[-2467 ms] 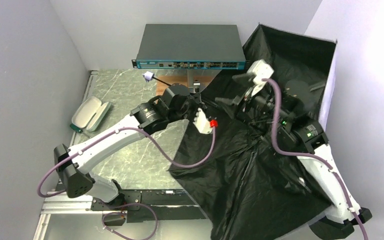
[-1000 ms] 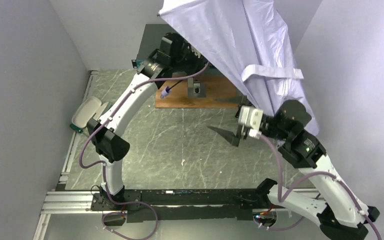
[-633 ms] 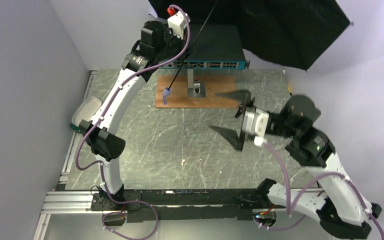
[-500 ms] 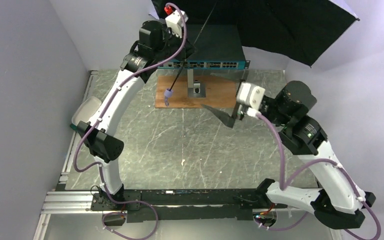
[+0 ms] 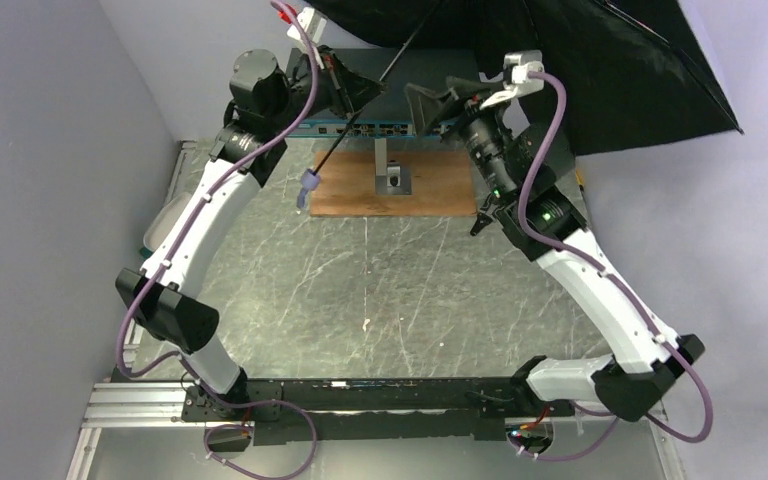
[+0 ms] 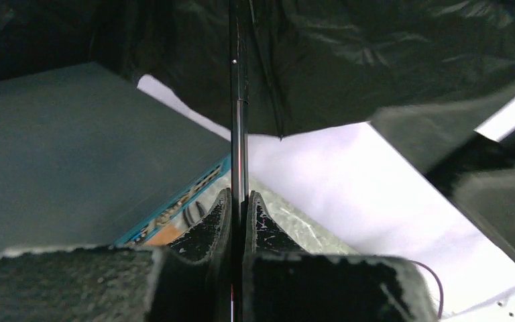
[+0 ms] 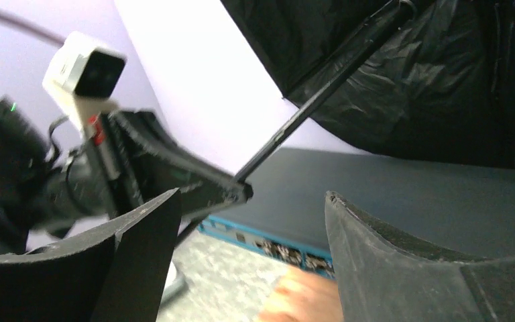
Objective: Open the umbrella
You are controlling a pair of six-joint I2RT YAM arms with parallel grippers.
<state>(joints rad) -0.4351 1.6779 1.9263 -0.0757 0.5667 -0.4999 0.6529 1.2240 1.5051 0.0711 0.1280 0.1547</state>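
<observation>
Though its canopy looks spread in the overhead view, the one umbrella point(image 5: 580, 70) hangs above the tabletop point(image 5: 360, 290), its shaft point(image 5: 360, 110) slanting from the low-left handle point(image 5: 307, 188) up-right. The left fingers point(image 5: 353, 90) grip it, the right fingers point(image 5: 435, 103) just beside.

Left wrist: two fingers point(image 6: 208, 235) pinched on the shaft point(image 6: 239, 134), which runs straight ahead.

Right wrist: two fingers point(image 7: 141, 248) spread wide, empty, the shaft point(image 7: 322, 94) ahead between them.

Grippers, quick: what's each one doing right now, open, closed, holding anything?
Left gripper: jaws closed on the umbrella, pinching its thin shaft.
Right gripper: jaws wide open, holding nothing.
</observation>
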